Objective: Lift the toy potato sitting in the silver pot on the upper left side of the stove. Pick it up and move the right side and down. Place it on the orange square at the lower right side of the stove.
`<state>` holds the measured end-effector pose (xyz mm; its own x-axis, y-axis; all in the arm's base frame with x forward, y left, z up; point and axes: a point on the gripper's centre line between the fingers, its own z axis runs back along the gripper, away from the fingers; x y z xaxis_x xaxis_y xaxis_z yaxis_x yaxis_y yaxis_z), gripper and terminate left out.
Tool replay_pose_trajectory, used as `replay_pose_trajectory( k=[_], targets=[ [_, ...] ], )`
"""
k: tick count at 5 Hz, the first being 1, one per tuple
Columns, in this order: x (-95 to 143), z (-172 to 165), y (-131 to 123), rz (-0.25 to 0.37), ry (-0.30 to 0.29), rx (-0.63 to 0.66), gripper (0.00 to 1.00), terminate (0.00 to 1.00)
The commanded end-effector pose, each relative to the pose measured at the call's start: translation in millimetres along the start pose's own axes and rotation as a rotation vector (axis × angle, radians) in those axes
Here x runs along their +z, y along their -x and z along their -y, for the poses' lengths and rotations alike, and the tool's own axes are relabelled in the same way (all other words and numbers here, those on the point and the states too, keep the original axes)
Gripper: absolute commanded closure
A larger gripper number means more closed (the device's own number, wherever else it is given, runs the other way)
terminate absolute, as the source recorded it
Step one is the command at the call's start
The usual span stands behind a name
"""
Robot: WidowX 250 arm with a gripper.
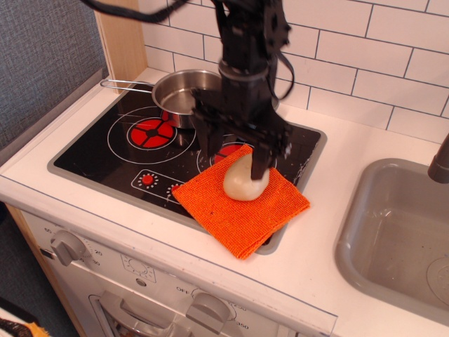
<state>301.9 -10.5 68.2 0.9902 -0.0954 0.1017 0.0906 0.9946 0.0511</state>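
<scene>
The black hand [242, 160] pinches the pale beige egg-shaped toy potato [245, 181] just below it, resting it on the bright orange square cloth [242, 199] for release

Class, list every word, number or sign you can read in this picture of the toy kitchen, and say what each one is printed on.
"350": on the white oven front panel, beside the right grey knob.
"20": on the same panel, beside the left grey knob; faint, so uncertain.
"OFF": near the right knob; blurred, uncertain.
Other dial marks: too small to read.
</scene>
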Motion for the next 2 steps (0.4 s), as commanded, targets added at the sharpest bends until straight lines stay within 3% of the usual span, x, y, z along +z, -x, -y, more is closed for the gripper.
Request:
replay_pose_trajectory(
  k=[1, 2],
  targets=[
    [25.1, -12.0, -0.2, 0.077, 0.022, 0.035, 0.0, 0.0],
    [25.1, -12.0, -0.2, 0.077, 0.022, 0.035, 0.0, 1.0]
  ],
)
